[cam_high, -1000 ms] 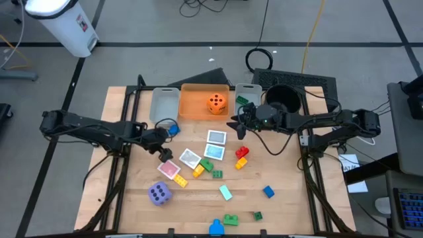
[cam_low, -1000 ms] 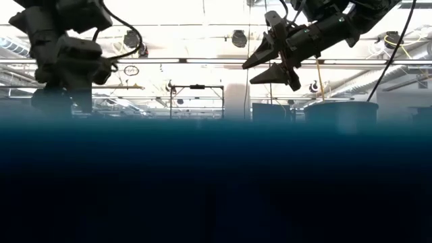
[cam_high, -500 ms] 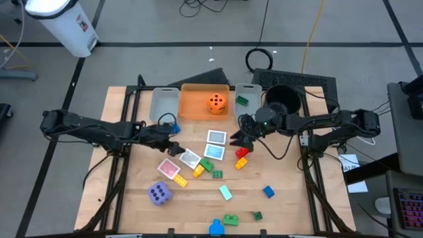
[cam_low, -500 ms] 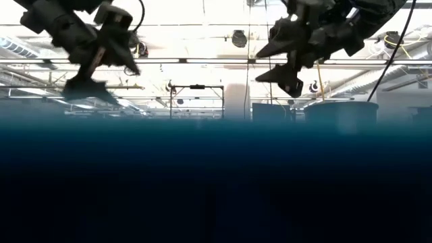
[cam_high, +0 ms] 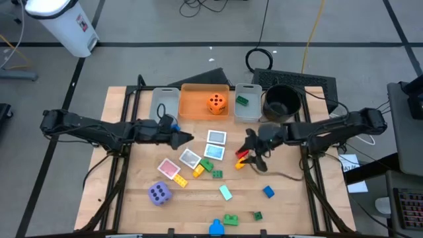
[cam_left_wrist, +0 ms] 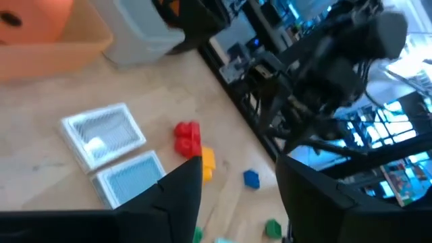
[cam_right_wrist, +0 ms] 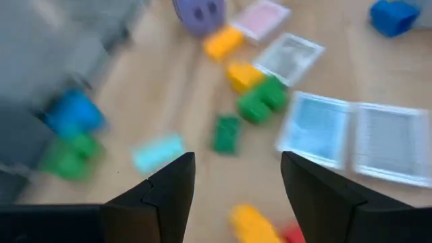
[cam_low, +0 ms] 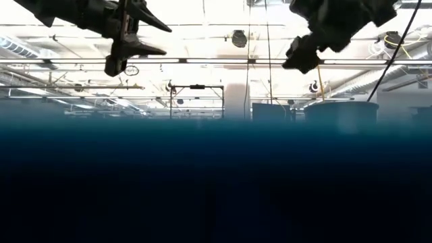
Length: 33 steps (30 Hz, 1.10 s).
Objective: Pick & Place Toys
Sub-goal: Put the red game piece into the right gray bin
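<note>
The purple die near the table's front edge looks soft and light; squeeze opposite faces. The bricks around the red brick look hard and slick, gripped across flat sides. The right gripper hovers there, jaws apart and empty; the left gripper likewise. The orange die sits in the orange bin.

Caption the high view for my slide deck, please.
Two arms hover over scattered toys; orange die sits in the orange bin.
</note>
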Motion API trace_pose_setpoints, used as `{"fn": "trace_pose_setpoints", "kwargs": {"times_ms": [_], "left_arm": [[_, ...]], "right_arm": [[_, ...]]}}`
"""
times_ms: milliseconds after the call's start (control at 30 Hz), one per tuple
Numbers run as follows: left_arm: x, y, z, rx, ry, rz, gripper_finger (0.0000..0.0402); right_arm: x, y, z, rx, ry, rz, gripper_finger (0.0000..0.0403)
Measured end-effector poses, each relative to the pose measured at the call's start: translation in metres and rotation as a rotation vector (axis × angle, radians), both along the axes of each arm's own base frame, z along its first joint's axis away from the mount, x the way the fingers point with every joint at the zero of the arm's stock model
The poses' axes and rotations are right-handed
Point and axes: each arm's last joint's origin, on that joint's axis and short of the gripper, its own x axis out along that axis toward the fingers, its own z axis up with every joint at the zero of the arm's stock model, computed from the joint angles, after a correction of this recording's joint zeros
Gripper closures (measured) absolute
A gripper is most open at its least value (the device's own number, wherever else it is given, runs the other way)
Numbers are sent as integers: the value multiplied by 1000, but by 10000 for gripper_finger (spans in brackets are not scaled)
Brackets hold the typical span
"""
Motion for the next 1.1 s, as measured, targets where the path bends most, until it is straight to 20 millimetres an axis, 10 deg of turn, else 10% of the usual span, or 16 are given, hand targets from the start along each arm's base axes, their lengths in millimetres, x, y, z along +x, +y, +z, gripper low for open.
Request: {"fn": "trace_pose_setpoints", "kwargs": {"times_ms": [367,1100], "left_arm": [[0,0,1,6,-9,6,213],[0,-1,0,31,-2,-2,213]], "right_arm": [[0,-13,-33,-298,207,71,193],[18,-43,-82,-285,384,107,193]]}}
